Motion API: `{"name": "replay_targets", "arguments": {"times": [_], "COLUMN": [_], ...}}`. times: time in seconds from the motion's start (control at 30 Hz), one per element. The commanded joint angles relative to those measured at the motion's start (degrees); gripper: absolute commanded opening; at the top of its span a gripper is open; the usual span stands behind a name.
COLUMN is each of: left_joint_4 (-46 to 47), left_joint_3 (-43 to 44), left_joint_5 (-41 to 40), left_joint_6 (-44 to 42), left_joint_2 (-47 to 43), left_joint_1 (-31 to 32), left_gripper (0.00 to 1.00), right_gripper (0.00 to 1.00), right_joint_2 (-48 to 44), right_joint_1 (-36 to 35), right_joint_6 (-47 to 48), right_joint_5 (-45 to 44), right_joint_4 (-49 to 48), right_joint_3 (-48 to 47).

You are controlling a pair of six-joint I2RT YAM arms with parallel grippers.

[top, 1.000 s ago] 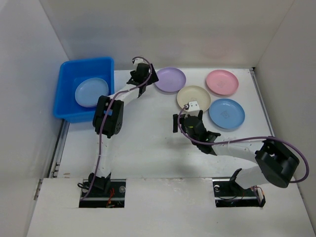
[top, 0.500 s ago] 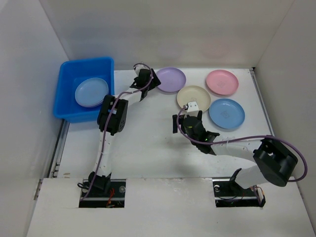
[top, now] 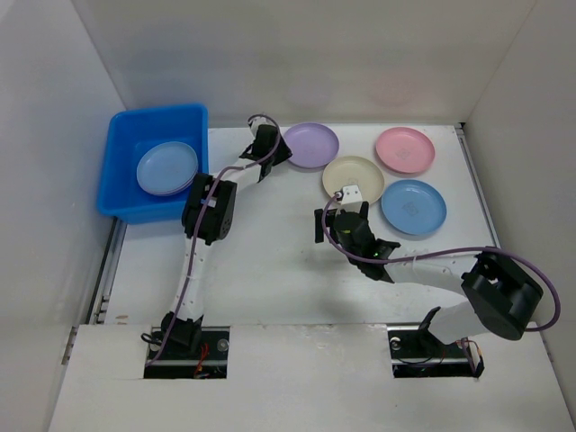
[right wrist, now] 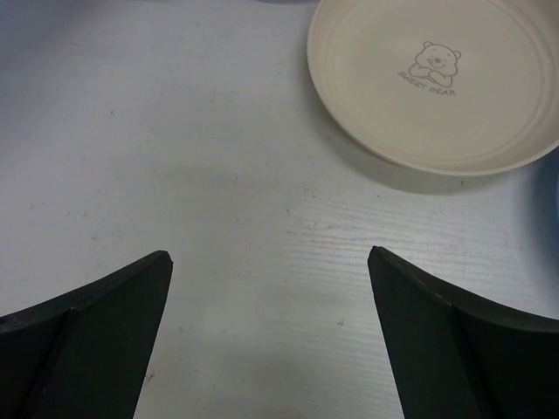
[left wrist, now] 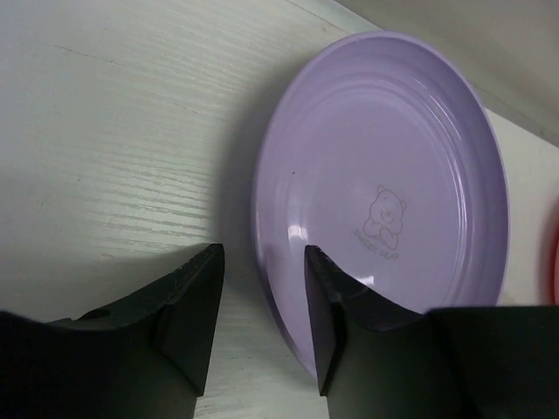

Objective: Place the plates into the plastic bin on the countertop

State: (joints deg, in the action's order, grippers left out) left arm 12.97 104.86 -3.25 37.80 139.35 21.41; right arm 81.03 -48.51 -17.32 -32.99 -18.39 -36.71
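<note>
The purple plate (left wrist: 384, 175), glossy, shallow and marked with a small bear, is seen on the countertop (left wrist: 113, 131). Its rim is straddled by the left gripper (left wrist: 262, 253); whether it is clamped cannot be told. The right gripper (right wrist: 271, 255) is spread wide.

Most likely a robotics lab test cell rather than a real kitchen. Plain white walls (top: 315, 54) box in a bare white countertop (top: 270, 270). Two robot arms (top: 193, 261) sit bolted into cut-outs at its near edge, trailing loose purple cables (top: 540, 270), beside pastel bear-printed plastic plates (top: 404, 149).
</note>
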Motion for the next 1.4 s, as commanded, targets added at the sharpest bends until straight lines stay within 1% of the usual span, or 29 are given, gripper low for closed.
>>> {"name": "replay_targets", "arguments": {"times": [0.0,0.17,0.3,0.43,0.67,0.87,1.03,1.13,1.27,1.37], "left_joint_4": [-4.0,-8.4,-11.1,-10.9,-9.9,-11.6,-15.0,-15.5,-12.7,-7.7], "left_joint_3": [2.8,4.9,3.7,-2.8,-16.1,-19.9,-20.9,-23.1,-31.5,-40.8], "left_joint_5": [0.8,-0.4,-2.5,-4.5,-9.1,-9.5,-10.4,-14.3,-22.7,-26.8], "left_joint_6": [-0.8,-3.9,-5.7,-7.6,-15.9,-18.2,-18.0,-16.6,-13.7,-10.3], "left_joint_2": [1.5,2.4,0.8,-5.4,-20.5,-34.7,-47.1,-53.8,-62.0,-66.0], "left_joint_1": [0.9,1.8,1.8,1.2,1.4,0.4,-5.5,-11.0,-17.1,-20.9], "left_gripper": [0.37,0.17,0.08,0.01,0.0,0.02,0.03,0.03,0.03,0.03], "right_gripper": [1.0,1.0,1.0,1.0,1.0,1.0,1.0,1.0,1.0,1.0], "right_joint_2": [-0.6,-0.8,-0.9,-0.5,-0.4,-0.2,-0.2,0.0,0.2,0.7], "right_joint_1": [-0.6,-0.6,-0.6,-0.6,-1.3,-2.1,-2.6,-2.9,-3.8,-4.4], "right_joint_6": [0.1,0.1,0.1,0.1,0.2,0.4,0.5,0.4,0.4,0.6], "right_joint_5": [-0.4,-0.5,-0.5,-0.5,-0.8,-0.8,-1.0,-1.0,-1.0,-1.0], "right_joint_4": [-1.9,-1.9,-1.9,-1.8,-1.6,-1.6,-1.6,-1.6,-1.7,-1.8], "right_joint_3": [-2.1,-2.0,-2.0,-2.2,-2.8,-3.1,-3.4,-3.5,-3.9,-4.2]}}
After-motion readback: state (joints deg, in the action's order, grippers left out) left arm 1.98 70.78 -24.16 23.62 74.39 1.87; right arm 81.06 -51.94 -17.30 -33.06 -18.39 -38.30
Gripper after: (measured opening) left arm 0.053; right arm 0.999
